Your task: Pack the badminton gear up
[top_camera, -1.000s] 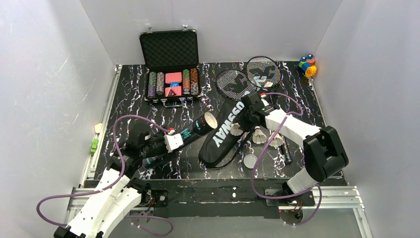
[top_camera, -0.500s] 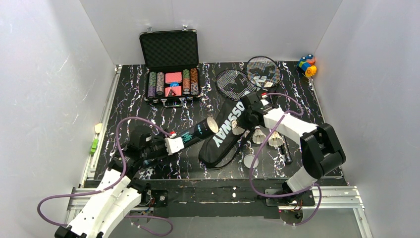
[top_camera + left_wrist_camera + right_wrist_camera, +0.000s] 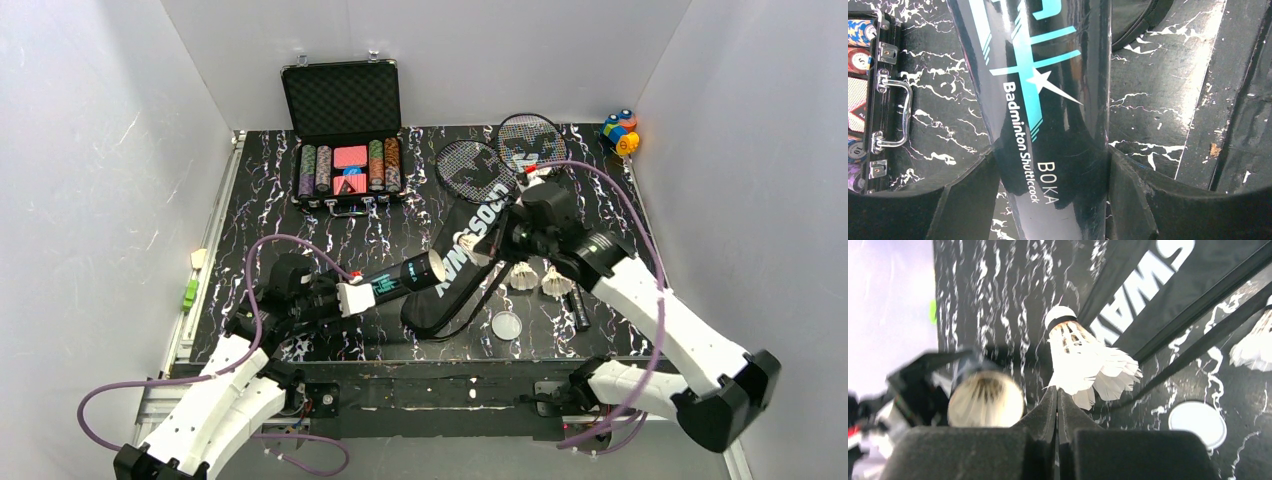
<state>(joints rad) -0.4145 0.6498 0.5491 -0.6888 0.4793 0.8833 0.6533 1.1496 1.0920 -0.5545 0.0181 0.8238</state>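
Shuttlecock pinched, tube gripped

Right jaws are squeezed together on the feather skirt of a shuttlecock (image 3: pixel 1088 365), cork end pointing away, up over the CROSSWAY bag (image 3: pixel 440 300). Left jaws are clamped round the black tube (image 3: pixel 1048 100), its open end near that shuttlecock. Two more shuttlecocks (image 3: pixel 522 275) sit on the counter (image 3: pixel 260 190) beside the bag.

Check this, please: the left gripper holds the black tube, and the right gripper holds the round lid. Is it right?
One part is wrong. The right gripper holds a shuttlecock by its feathers, not the round lid, which lies on the table. The right wrist view shows this grip. The rest is correct: the left gripper holds the black tube.
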